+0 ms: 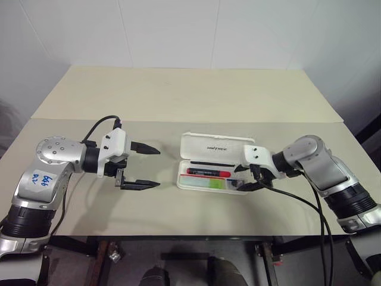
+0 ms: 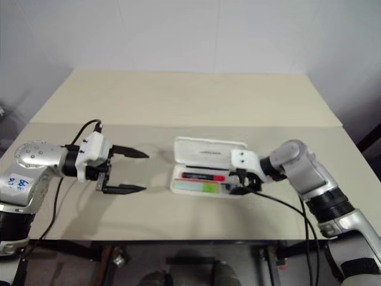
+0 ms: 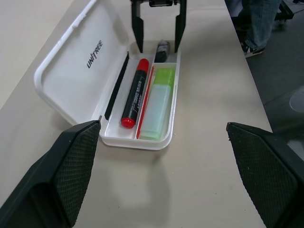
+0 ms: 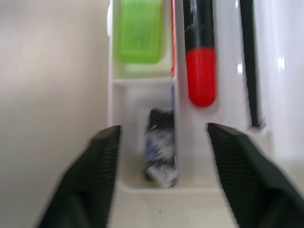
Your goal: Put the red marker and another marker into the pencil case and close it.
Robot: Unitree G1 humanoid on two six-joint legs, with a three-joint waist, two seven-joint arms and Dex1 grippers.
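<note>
The pencil case point(image 1: 214, 167) lies open on the surface, nearer the front edge than the back and slightly toward the right side, its lid point(image 1: 215, 145) folded back flat. Both items are inside: the red marker point(image 3: 134, 95) in the channel next to the hinge, another marker point(image 3: 158, 103) in the front channel, parallel and close beside each other with a white divider and a thin red stick between them. A small dark object point(image 4: 160, 145) occupies the end compartment.

The right tool point(image 1: 257, 177) is at the right end of the case, fingers spread and empty. The left tool point(image 1: 152, 167) hovers well apart to the left of the case, jaws wide, holding nothing.

Judgement: only closing remains. The case looks like light, rigid, smooth plastic, liable to slide on the surface under a sideways push. The lid's free long edge appears the best contact point, with the tray steadied by the other tool. Both markers sit low, so the lid should not foul them.
</note>
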